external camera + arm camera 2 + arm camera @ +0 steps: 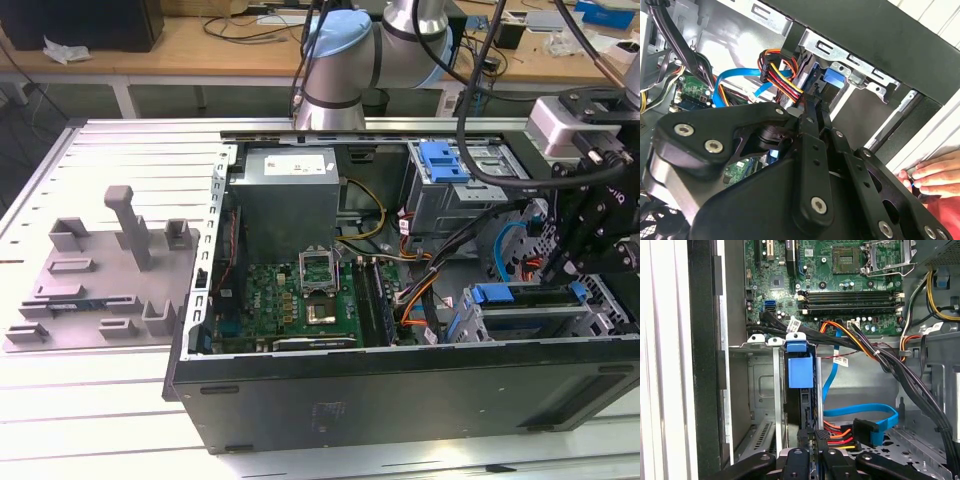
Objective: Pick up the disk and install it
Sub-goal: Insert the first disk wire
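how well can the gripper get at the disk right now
Probably yes: the gripper is right at the disk in its open bay; the cables run beside it, not between them.

The arm is being bent over from above. The claw is being pointed downward, its fingers being pressed close together.

Electronics lab: opened computer case on slatted table, cable-strewn workbench behind.

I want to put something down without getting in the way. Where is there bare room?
In the exterior view, bare table lies beyond the grey fixture and on its near side. Crowded: cables around the disk and gripper inside the case.
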Controlling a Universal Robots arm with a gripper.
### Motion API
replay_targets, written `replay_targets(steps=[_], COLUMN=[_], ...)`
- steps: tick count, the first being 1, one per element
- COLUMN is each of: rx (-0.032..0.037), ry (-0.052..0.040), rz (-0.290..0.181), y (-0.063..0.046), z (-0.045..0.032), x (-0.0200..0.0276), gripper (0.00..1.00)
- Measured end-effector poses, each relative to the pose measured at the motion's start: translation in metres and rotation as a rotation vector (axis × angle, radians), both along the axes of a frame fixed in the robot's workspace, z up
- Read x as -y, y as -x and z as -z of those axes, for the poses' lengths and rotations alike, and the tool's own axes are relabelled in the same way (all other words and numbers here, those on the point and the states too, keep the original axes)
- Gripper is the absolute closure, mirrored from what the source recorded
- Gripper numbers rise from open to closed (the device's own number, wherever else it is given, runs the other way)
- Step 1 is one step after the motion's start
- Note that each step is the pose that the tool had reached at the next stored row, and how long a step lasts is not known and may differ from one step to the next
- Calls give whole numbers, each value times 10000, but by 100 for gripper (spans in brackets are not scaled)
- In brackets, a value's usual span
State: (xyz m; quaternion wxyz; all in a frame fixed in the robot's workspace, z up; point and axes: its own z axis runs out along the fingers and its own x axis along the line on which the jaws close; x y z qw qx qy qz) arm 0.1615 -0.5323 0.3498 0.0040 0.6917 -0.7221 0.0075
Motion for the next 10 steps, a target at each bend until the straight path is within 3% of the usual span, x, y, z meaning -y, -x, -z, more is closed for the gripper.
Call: replay_targets(steps=[10], rx=[0], ry=[0], rz=[0], y=[0], z=[20], x=[-1], gripper=[84])
